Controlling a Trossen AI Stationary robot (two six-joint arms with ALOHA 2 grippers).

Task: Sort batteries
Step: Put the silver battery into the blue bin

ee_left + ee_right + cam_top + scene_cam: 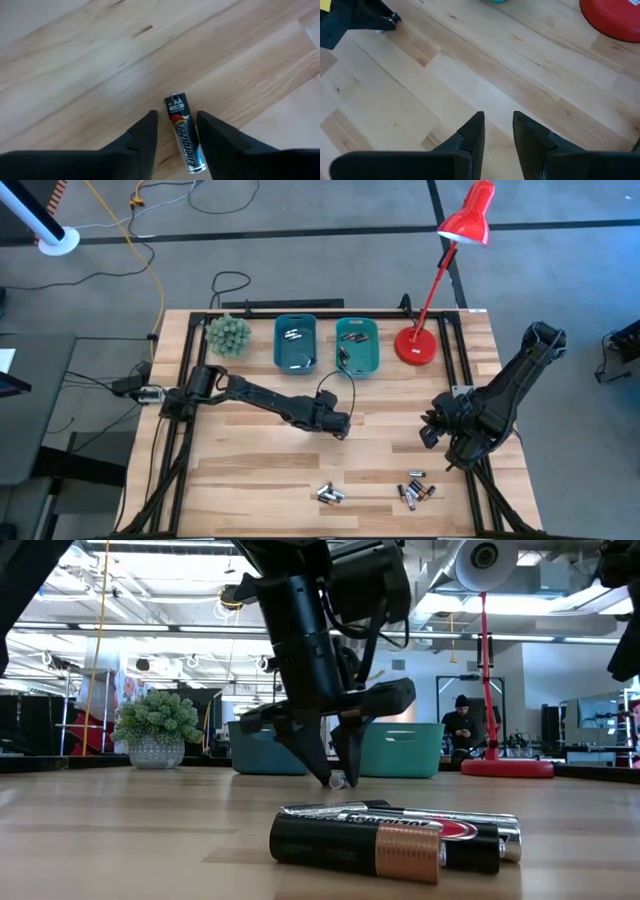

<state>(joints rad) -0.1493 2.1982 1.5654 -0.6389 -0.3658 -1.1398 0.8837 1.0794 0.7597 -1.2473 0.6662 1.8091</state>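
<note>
One battery (185,134) is lying on the counter (90,65) between our left claw (176,131) fingers, jaws standing apart | our right claw (497,131) is hovering bare, parted | we are seeing more batteries (372,494) at the front edge

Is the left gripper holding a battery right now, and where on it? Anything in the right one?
The left gripper has a battery between its fingers around mid-length, lying on the table; a firm hold cannot be told. The right gripper holds nothing.
</note>
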